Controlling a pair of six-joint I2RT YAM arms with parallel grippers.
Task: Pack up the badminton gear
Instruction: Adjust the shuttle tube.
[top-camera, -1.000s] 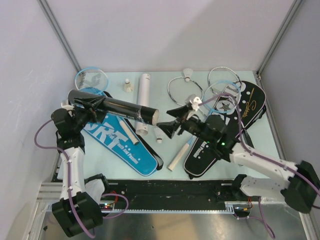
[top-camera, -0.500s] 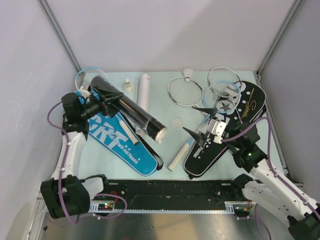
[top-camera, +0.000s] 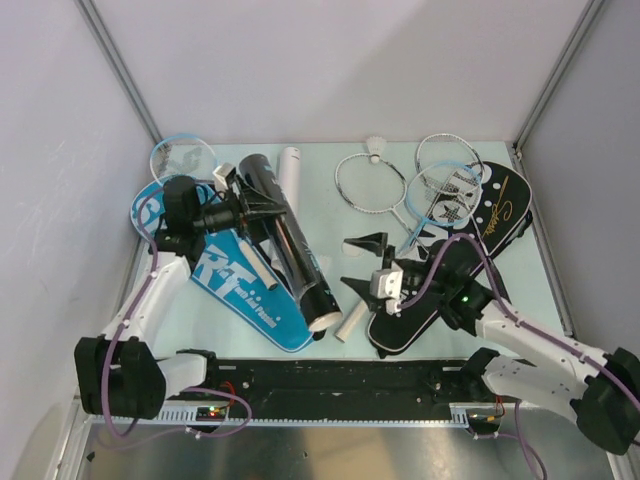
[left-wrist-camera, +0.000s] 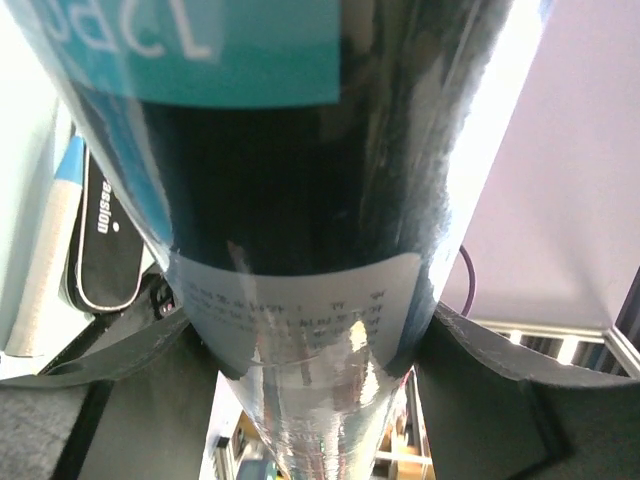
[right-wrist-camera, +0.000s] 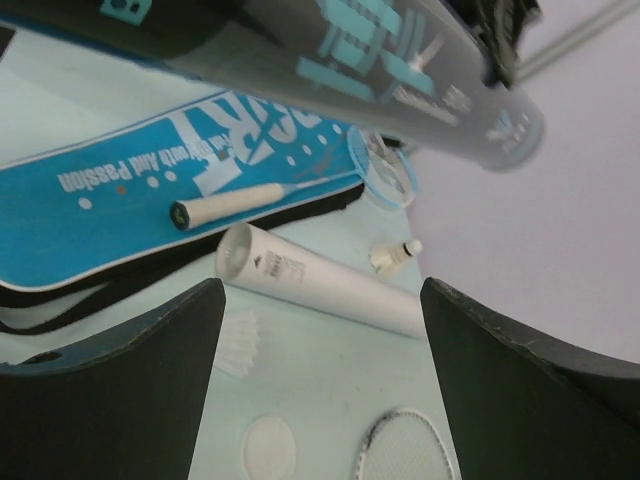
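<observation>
Black tube (top-camera: 300, 265), clenched near its upper end by left hand (top-camera: 258, 207), slanting across blue cover (top-camera: 235, 290); white tube (top-camera: 290, 165) just behind it. Right hand (top-camera: 362, 264) released, empty, above counter (top-camera: 320, 215), beside black cover (top-camera: 480, 225). Silver racket (top-camera: 370, 185) and shuttlecock (top-camera: 376, 148) at far side, near that cover.

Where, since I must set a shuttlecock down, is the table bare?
Bare strips: right of the black cover, toward the right wall; and near-left, beside the blue cover. Crowded: the far right, with rackets, and the middle, under the black tube and right gripper.
</observation>
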